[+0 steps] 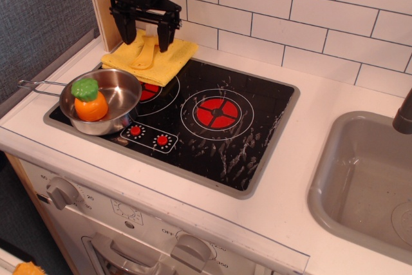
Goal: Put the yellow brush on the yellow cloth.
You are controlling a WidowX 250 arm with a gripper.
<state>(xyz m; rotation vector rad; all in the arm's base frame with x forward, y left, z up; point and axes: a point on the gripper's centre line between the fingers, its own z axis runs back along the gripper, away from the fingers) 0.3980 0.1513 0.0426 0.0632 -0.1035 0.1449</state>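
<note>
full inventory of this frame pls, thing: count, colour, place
yellow cloth: 1, mustard yellow, back left corner of the hob
yellow brush: 1, yellow, lying on the cloth
pot: 1, steel, front left of the hob
toy vegetable: 1, orange with green top, inside the pot
hob: 1, black with red burners, set in the counter
sink: 1, grey, right
knobs: 2, grey, front panel
gripper: 1, black, open, above the brush

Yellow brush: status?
Gripper open, above the yellow cloth. Yellow brush lying released on the cloth. Nothing in the way.
</note>
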